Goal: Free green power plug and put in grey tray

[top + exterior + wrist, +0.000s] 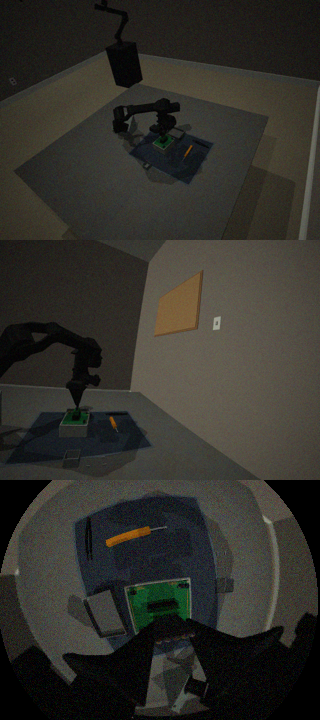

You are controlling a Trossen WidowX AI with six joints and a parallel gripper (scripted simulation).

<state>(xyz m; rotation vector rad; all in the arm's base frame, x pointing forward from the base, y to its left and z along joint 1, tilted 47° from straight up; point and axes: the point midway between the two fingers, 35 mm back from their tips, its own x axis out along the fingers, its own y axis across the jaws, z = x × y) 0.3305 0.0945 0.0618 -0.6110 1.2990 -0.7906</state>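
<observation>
So there's an orange-handled screwdriver (188, 151) (112, 422) (128, 536) lying on the blue mat (178, 165) (103, 441) (150, 560), with a thin dark tool (201, 143) (116, 413) (89, 539) near it, too dim to say what kind. A little open-topped box (146, 165) (71, 459) (225, 585) sits by the mat's edge, and a few tiny pale bits (87, 465) are just beside it. Exterior view also gets a corkboard (178, 305) up on the wall, plus a white switch plate (216, 323) next to it.

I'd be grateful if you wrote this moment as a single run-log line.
hand: shut on green plug | plug: over circuit board | grey tray: beside board
</observation>
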